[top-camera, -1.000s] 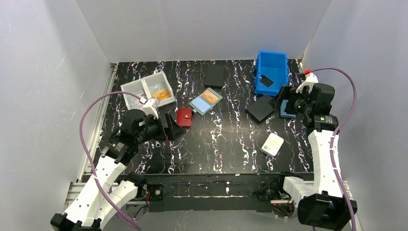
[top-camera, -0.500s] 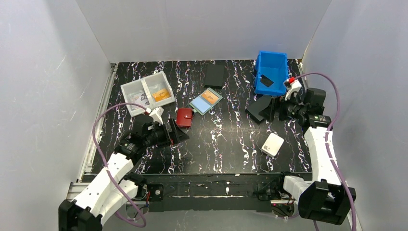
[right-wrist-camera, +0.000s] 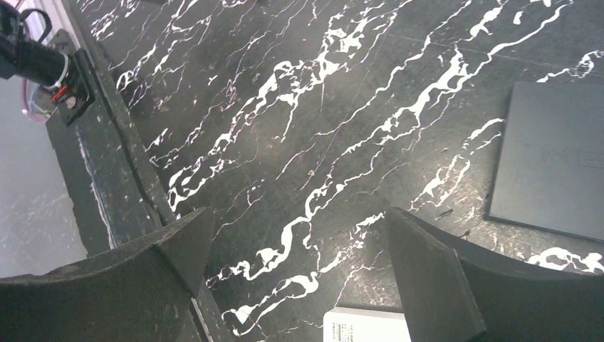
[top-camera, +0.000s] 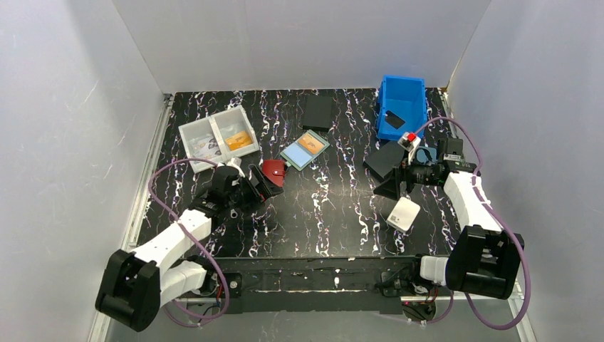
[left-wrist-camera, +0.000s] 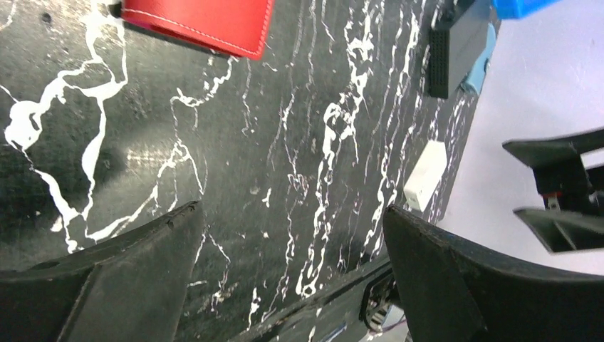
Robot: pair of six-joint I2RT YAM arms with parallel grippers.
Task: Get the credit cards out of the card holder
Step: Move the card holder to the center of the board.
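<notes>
The card holder [top-camera: 273, 173] is a small dark-red wallet lying shut on the black marbled table, left of centre. Its edge shows at the top of the left wrist view [left-wrist-camera: 199, 25]. No credit cards show; they are hidden or out of view. My left gripper [top-camera: 256, 189] is open and empty, low over the table just near-left of the wallet, apart from it [left-wrist-camera: 292, 221]. My right gripper [top-camera: 390, 187] is open and empty over the table right of centre, pointing left [right-wrist-camera: 295, 228].
A white box [top-camera: 404, 213] lies just near the right gripper [right-wrist-camera: 367, 326]. A teal-framed case [top-camera: 305, 149], a clear two-part tray [top-camera: 218, 135], a black pad [top-camera: 318, 112], a blue bin [top-camera: 401, 107] and a flat black item [top-camera: 385, 158] lie farther back.
My right gripper has swung from the back right, by the blue bin, leftward and nearer, to above the white box. My left arm has lowered; its gripper stays beside the red wallet.
</notes>
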